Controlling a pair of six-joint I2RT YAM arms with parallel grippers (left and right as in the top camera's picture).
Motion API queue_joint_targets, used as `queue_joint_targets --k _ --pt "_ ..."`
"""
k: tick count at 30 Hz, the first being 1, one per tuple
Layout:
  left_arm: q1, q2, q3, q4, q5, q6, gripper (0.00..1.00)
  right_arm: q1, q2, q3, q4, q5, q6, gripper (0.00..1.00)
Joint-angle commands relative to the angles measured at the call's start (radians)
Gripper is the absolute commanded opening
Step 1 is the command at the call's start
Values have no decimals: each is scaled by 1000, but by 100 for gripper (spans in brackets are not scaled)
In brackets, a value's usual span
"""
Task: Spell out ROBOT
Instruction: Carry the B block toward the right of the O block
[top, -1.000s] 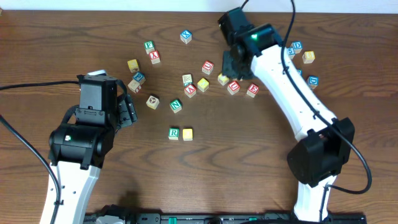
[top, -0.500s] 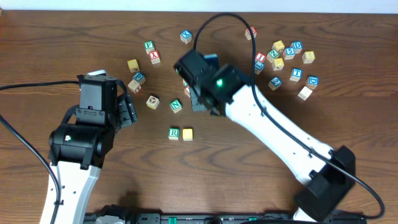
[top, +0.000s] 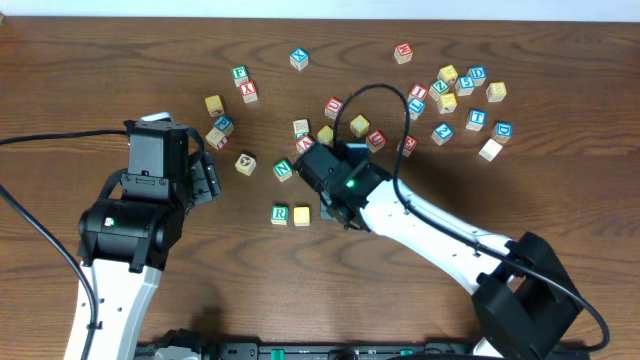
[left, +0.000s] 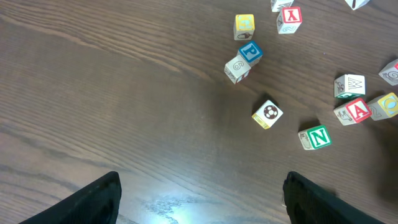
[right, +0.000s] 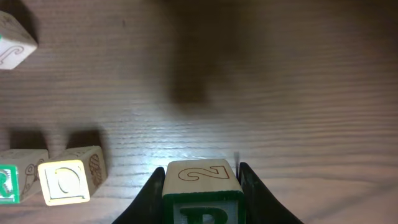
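The dark brown wooden table shows its grain, glossy under the light. The small pale wooden green-framed B cube looks matt; the black plastic fingers look dull.

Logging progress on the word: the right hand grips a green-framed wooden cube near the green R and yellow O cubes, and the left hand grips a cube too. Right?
No. The left wrist view shows the left hand open and empty. The right hand does grip the green-framed wooden cube.

we are looking at a dark wooden worktop; the green-framed r cube is lying just beside a yellow-topped cube, the green n cube is sitting near them, and other lettered cubes are lying scattered farther back.
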Motion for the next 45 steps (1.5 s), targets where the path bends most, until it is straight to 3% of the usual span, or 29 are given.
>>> queue_joint_targets --k 1,19,45 --pt "4 -2 22 -1 -20 17 82 30 -8 -41 33 4 61 1" --pt "4 -2 22 -1 -20 17 82 72 -1 -193 243 19 77 6" --pt "4 -2 22 -1 -20 17 82 81 29 -211 347 -8 57 7"
